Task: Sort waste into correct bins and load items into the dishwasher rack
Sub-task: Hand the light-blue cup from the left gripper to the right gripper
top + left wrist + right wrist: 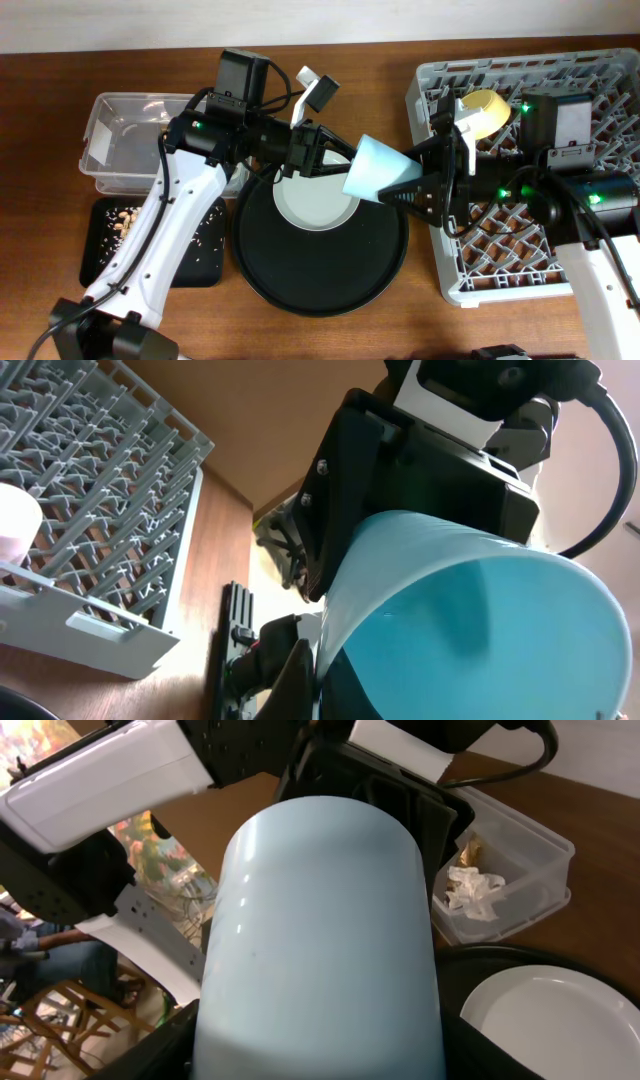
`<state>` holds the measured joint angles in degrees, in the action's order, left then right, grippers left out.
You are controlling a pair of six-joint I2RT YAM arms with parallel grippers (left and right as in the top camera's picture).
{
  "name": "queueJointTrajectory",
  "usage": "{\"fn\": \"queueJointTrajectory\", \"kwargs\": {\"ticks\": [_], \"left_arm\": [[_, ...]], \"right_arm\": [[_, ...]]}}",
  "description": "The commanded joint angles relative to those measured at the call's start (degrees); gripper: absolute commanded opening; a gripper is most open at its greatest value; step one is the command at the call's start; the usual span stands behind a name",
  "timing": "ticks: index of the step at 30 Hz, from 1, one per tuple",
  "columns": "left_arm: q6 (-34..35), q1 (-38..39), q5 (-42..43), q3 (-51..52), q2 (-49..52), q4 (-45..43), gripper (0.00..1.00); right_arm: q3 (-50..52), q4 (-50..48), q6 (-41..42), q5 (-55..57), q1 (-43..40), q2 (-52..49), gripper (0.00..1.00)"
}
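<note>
The blue cup (378,165) hangs on its side above the round black tray, between my two arms. My left gripper (332,158) is shut on its rim; the left wrist view (318,665) shows a finger pinching the rim of the cup (480,620). My right gripper (405,185) is closing on the cup's narrow end, with a finger on each side of the cup (320,940). The pale plate (315,200) lies on the round tray. The yellow bowl (482,110) sits in the grey rack (530,250). The chopsticks are out of view; the pink cup shows in the left wrist view.
The round black tray (320,285) lies left of the rack. The clear tub (120,140) at the left holds a napkin and wrapper (475,885). The black rectangular tray (125,235) in front of it holds food scraps.
</note>
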<state>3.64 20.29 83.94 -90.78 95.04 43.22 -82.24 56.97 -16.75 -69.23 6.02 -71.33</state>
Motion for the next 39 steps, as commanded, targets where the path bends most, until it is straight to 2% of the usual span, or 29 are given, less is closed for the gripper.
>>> {"fn": "queueJointTrajectory", "kwargs": {"ticks": [1, 3, 5, 10, 19, 21, 23, 31, 33, 35, 39], "left_arm": [[-0.7, 1.0, -1.8, -0.7, -0.3, -0.1, 0.03], [-0.7, 1.0, -5.4, -0.7, -0.3, 0.2, 0.18], [-0.7, 1.0, -9.0, -0.7, -0.3, 2.0, 0.2], [-0.7, 1.0, -15.0, -0.7, -0.3, 6.6, 0.2], [-0.7, 1.0, -15.0, -0.7, -0.3, 8.0, 0.19], [-0.8, 1.0, -15.0, -0.7, -0.3, 8.6, 0.13], [-1.1, 1.0, -15.0, -0.7, -0.3, 9.2, 0.12], [-2.0, 1.0, -15.5, -0.7, -0.3, 9.6, 0.12], [-2.0, 1.0, -19.6, -0.7, -0.3, 10.2, 0.16], [-1.9, 1.0, -28.1, -0.7, -0.3, 11.3, 0.28], [-1.3, 1.0, -38.9, -0.7, -0.3, 12.7, 0.34]], "right_arm": [[-0.3, -0.2, -0.8, -1.8, 0.3, -0.1, 0.57], [-0.3, -0.2, -0.8, 1.0, 0.3, -0.1, 0.55], [-0.3, -0.2, -0.8, 3.8, 0.3, -0.1, 0.53], [-0.3, -0.3, -0.8, 4.8, 0.3, -0.1, 0.52], [-0.3, -1.6, -0.8, 4.8, 0.3, -0.1, 0.51], [-0.3, -2.0, -0.3, 4.8, 0.3, -0.1, 0.51], [-0.3, -3.2, 1.2, 4.8, 0.3, -0.1, 0.51], [-0.3, -4.4, 2.4, 5.3, 0.2, -0.1, 0.52], [-0.3, -4.4, 4.3, 5.4, -1.0, -0.1, 0.52], [-0.3, -4.3, 6.6, 5.4, -2.8, 0.0, 0.51], [-0.3, -1.3, 8.7, 5.6, -6.8, 0.7, 0.5]]}}
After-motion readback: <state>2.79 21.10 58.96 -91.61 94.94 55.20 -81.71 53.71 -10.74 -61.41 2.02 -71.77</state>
